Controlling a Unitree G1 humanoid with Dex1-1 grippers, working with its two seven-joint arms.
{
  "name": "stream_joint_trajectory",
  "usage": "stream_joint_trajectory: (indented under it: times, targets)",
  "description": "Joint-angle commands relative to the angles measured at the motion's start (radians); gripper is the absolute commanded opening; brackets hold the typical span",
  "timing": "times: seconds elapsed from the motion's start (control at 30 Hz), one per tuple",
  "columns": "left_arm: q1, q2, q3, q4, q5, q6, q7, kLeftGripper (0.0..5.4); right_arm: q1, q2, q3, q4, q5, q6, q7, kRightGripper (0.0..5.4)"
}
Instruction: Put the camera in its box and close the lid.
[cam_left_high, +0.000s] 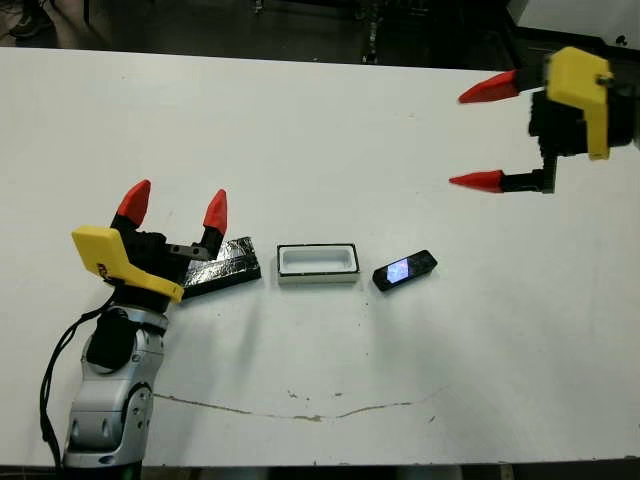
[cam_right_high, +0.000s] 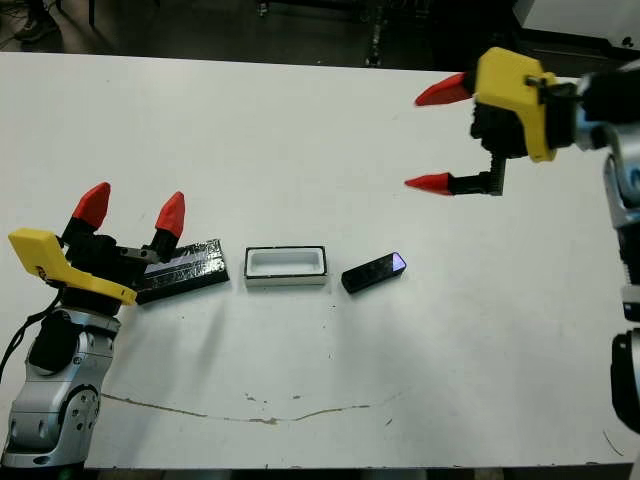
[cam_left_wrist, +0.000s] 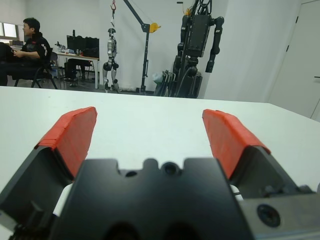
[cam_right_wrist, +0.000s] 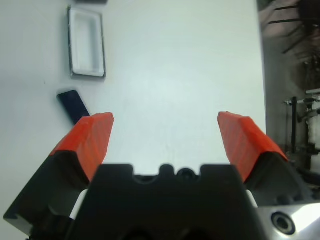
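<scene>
The box (cam_left_high: 318, 263) lies open near the table's middle, white inside with nothing in it. Just to its right lies the camera (cam_left_high: 405, 270), a small black slab with a bluish screen, tilted. Left of the box lies the speckled black lid (cam_left_high: 222, 265), partly under my left gripper (cam_left_high: 175, 205), which is open with its fingers pointing up and away. My right gripper (cam_left_high: 482, 134) hangs open in the air at the far right, well above and beyond the camera. Its wrist view shows the box (cam_right_wrist: 87, 42) and the camera (cam_right_wrist: 73, 106) past one fingertip.
A thin brown line (cam_left_high: 290, 410) runs across the white table near its front edge. Beyond the table, the left wrist view shows a seated person (cam_left_wrist: 27, 50) and robot stands (cam_left_wrist: 197, 47) in the room.
</scene>
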Motion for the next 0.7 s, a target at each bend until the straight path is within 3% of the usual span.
stream_joint_trajectory:
  times: [0.03,0.2,0.5,0.7]
  targets:
    - [0.006,0.010,0.002,0.009,0.017,0.002,0.003,5.39,-0.067,0.033,0.063,0.014,-0.042,-0.056,0.071,5.40]
    - [0.011,0.000,0.002,0.003,0.017,0.010,0.015,5.39,-0.136,0.082,0.149,0.075,-0.103,-0.076,0.162,5.40]
    - [0.021,-0.004,-0.008,-0.010,0.030,0.018,0.030,5.39,-0.174,0.147,0.237,0.165,-0.201,-0.270,0.165,5.40]
    - [0.025,-0.007,-0.011,-0.008,0.034,0.013,0.032,5.39,-0.173,0.166,0.325,0.183,-0.218,-0.296,0.167,5.40]
